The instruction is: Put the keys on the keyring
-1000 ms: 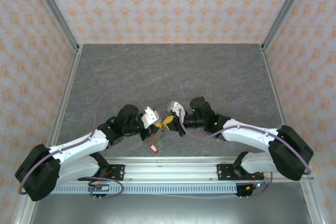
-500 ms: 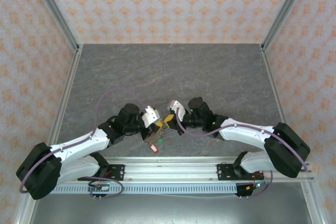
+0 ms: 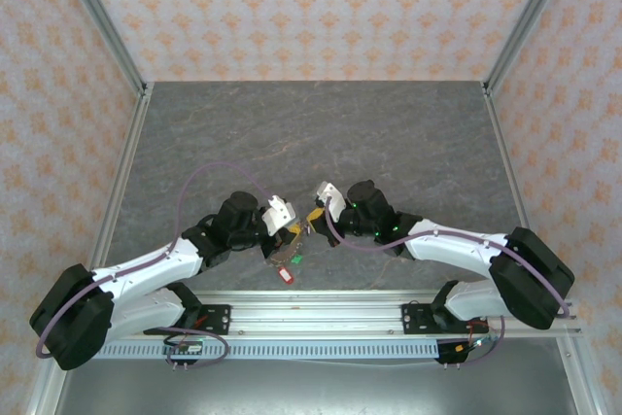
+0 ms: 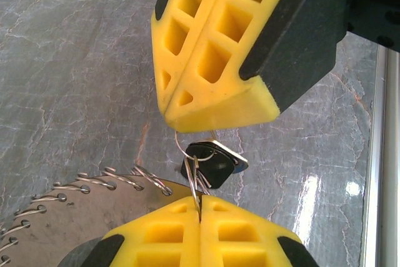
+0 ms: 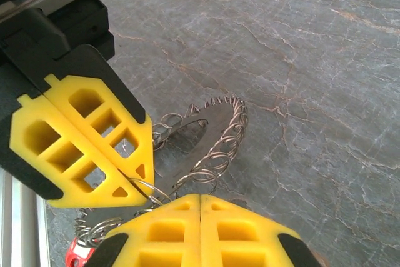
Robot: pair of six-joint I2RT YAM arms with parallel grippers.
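My left gripper (image 4: 201,206) and right gripper (image 4: 172,115) meet tip to tip low over the table's near edge, both shut. The left pads pinch thin wire of the keyring (image 4: 94,184), a grey-brown ring with a ribbed coil rim (image 5: 215,139). A small wire loop sticks out of the right gripper's tip, and a small black key piece (image 4: 215,166) hangs from it. From above, the left gripper (image 3: 292,232) and right gripper (image 3: 313,216) almost touch. A red-tagged key (image 3: 285,276) and a green-tagged one (image 3: 298,259) hang below them. The red tag (image 5: 75,257) peeks in beside my right gripper (image 5: 200,198).
The grey marble table (image 3: 321,133) stretches away behind the grippers. A metal rail (image 3: 311,313) runs along the near edge just under the keys, also seen at the right of the left wrist view (image 4: 382,154). Patterned walls enclose three sides.
The right gripper has edged a little back from the near edge. The left arm has stayed put. Both grippers stay shut.
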